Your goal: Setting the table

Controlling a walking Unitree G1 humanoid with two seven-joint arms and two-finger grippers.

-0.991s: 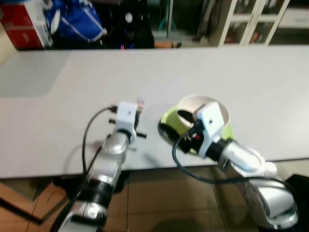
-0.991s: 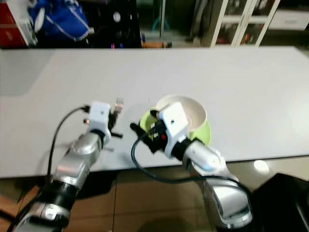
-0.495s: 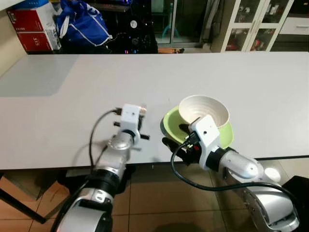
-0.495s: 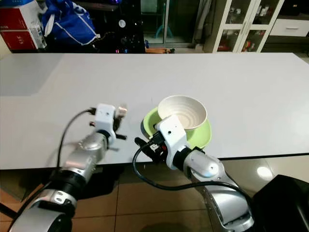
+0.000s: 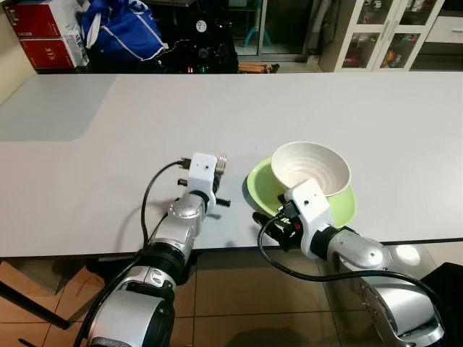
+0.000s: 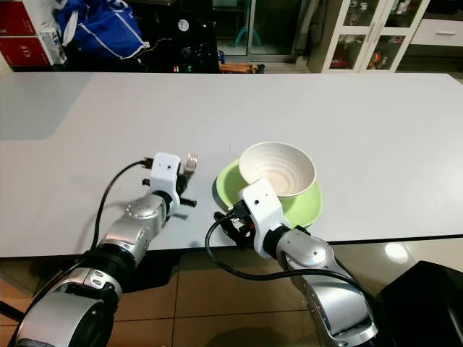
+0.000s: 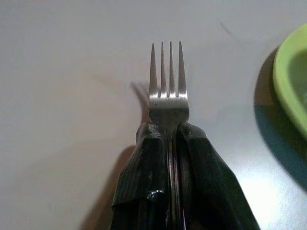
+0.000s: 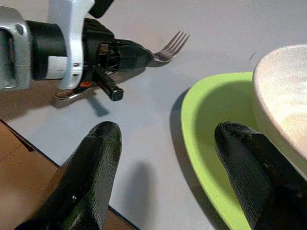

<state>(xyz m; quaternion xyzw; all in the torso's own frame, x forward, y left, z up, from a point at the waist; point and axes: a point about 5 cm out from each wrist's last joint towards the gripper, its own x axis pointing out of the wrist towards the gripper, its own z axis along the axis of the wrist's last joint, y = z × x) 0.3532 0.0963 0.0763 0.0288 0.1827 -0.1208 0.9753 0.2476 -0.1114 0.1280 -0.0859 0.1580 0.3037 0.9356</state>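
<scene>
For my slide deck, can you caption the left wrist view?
Left gripper shut on a fork, tines forward above the white table, green plate alongside.

Fork: silver metal, four tines, clamped between my left gripper's black fingers with only the head sticking out; it points away from me, low over the white table. Plate: lime green, round, flat on the table near my edge, just right of the fork. Bowl: white, ribbed inside, upright on the plate, toward its far side.
</scene>
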